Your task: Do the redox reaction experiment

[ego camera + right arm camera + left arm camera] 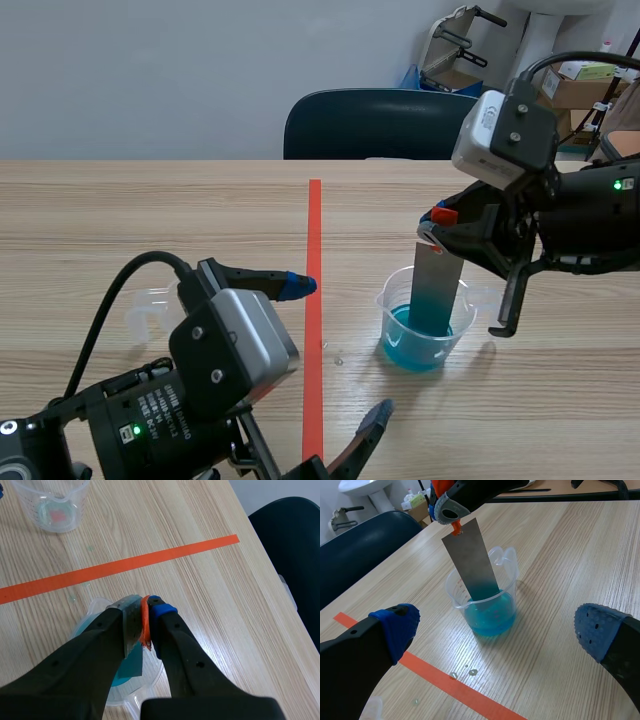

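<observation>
Nearest the camera, the left gripper (338, 350) is seen wide open near the table's (120, 220) front edge, with nothing held in it.

The strip (436, 290), a flat grey metal piece, is stood nearly upright in the beaker (392, 300), with its lower end dipped in the blue liquid (420, 350). Its top end is pinched between the closed fingers of the right gripper (145, 615), together with a small orange piece. The beaker is placed on the table's right half, just beside the tape line (314, 300). A few droplets (470, 670) are seen by the line.

An empty beaker (150, 305) is set on the left half, beyond the left gripper. A chair (380, 125) is pushed up to the far edge.

The soaking step appears to be in hand. It is best done with the strip held steady and its end kept under the liquid. Sideways pressure on the rim should be avoided, since so light a beaker is likely to be tipped. When the strip is taken out, a straight upward lift is advised, with drips let fall inside.
</observation>
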